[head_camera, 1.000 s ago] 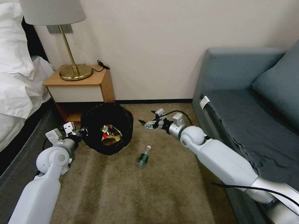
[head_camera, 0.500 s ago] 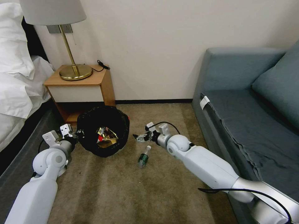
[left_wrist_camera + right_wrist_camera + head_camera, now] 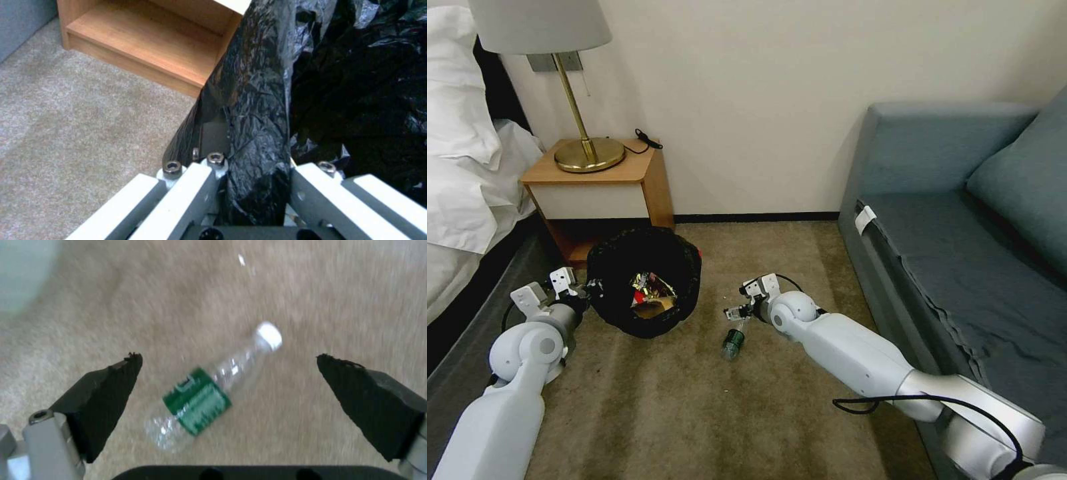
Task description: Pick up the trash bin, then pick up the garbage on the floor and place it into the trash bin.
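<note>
The trash bin (image 3: 620,260), lined with a crinkled black bag, is tilted with its mouth toward me in front of the nightstand. Red and gold wrappers (image 3: 650,292) lie inside it. My left gripper (image 3: 587,289) is shut on the bin's near-left rim; the left wrist view shows the black liner (image 3: 253,110) pinched between its white fingers (image 3: 191,186). The garbage on the carpet is a clear bottle (image 3: 734,339) with a green label and white cap. My right gripper (image 3: 738,312) hangs open just above it, with the bottle (image 3: 200,400) lying between its black pads (image 3: 111,390).
A wooden nightstand (image 3: 594,183) with a brass lamp (image 3: 587,150) stands behind the bin, against the wall. A bed with white linen (image 3: 467,173) lies to the left. A blue-grey sofa (image 3: 960,220) runs along the right. Open carpet (image 3: 694,413) lies in front.
My right arm has swung down and back from beside the bin's rim to just over the bottle. The left arm and the bin have shifted slightly left and lower.
</note>
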